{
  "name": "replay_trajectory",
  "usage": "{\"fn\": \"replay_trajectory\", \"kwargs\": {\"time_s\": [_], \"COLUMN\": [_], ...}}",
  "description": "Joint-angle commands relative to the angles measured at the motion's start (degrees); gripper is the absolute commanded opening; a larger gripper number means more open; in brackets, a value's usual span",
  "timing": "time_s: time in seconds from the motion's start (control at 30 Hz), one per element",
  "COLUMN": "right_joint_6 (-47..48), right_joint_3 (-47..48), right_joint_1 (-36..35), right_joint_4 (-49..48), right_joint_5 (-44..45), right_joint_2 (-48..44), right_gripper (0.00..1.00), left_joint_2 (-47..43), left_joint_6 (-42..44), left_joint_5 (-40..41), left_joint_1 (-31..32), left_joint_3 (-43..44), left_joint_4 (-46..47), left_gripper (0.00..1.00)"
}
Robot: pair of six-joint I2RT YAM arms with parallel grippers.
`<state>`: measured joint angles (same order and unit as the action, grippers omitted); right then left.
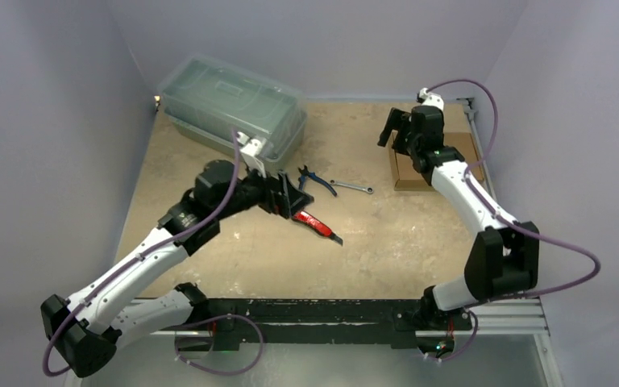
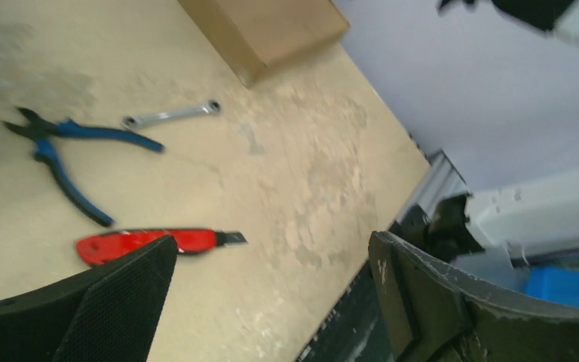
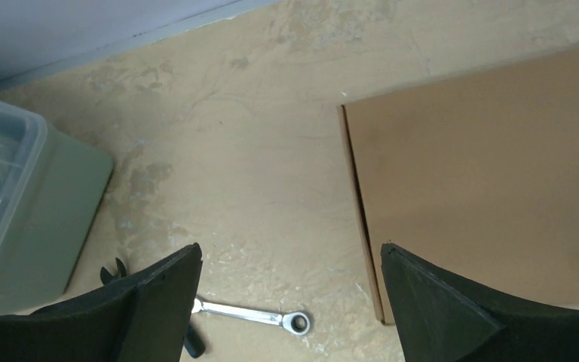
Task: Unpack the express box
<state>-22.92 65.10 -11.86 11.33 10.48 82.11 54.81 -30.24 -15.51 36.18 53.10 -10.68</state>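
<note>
Brown cardboard marks our target: the express box (image 1: 407,173) lies flat at the far right of the surface (image 1: 403,242), shut as far as we can tell. Our right fingers (image 3: 158,302) hang spread wide and empty above its left edge, touching nothing. Our left fingers (image 2: 121,302) are equally wide apart and hold nothing. They hover well above the middle of the surface, where a red utility knife (image 1: 318,226) lies with its handle end just beside one fingertip rather than between the two. Blue pliers (image 1: 314,179) and a small wrench (image 1: 352,187) lie just beyond it, and a big translucent container (image 1: 230,113) stands at the far left. We judge the unpacking barely begun, and the step in hand looks like fetching the knife. Next, the left arm would need to shift so the red handle sits between its fingers, then close on it, while the right arm comes down to steady the box.
</note>
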Motion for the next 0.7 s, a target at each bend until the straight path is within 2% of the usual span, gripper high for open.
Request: {"fn": "replay_trajectory", "kwargs": {"time_s": [0.0, 0.17, 0.33, 0.67], "right_joint_6": [2.4, 5.4, 8.5, 11.5], "right_joint_3": [9.9, 17.4, 20.9, 21.9], "right_joint_1": [0.0, 0.1, 0.2, 0.7], "right_joint_4": [-1.5, 2.7, 4.7, 6.2], "right_joint_5": [-3.8, -1.9, 2.4, 4.4], "right_joint_2": [6.5, 14.9, 19.2, 25.3], "right_gripper": [0.85, 0.64, 0.52, 0.39], "left_joint_2": [0.7, 3.0, 5.7, 8.8], "left_joint_6": [-2.8, -6.4, -6.5, -4.7], "left_joint_5": [6.3, 9.5, 12.8, 15.3], "left_joint_1": [8.1, 14.5, 19.0, 19.9], "left_joint_3": [-2.5, -4.9, -3.4, 0.0], "left_joint_4": [1.2, 5.4, 6.2, 3.1], "left_gripper": [0.97, 0.94, 0.93, 0.93]}}
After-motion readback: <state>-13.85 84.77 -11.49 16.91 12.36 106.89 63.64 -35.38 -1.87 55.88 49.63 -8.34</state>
